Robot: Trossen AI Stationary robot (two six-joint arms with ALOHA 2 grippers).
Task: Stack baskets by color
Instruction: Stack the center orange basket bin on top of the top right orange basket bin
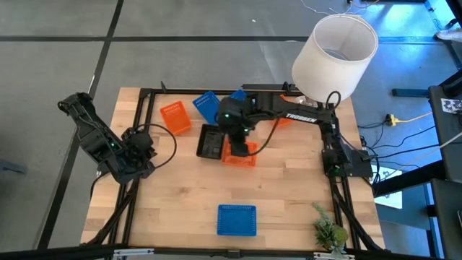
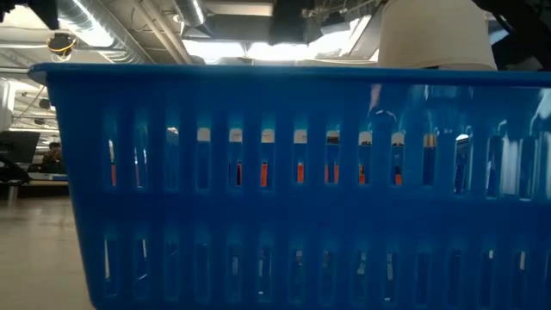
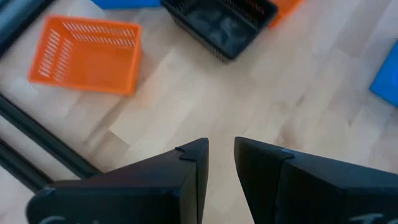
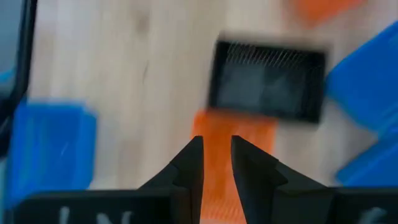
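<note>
the right gripper (image 4: 216,155) hovered over a slotted orange basket (image 1: 240,153) just beside the black mesh basket (image 1: 211,142), its tapered fingers narrowly parted, gripping nothing. the left gripper (image 3: 221,158), likewise slightly parted, waited well apart from the black basket.

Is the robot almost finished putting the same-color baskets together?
Not yet. No finished pile shows: the orange basket, the blue basket and the black basket sit apart, and another blue basket lies alone near the front edge. The right gripper hovers over an orange basket beside the black one, nothing between its fingers. The left gripper waits at the side. Nearly all the stacking is left.
</note>
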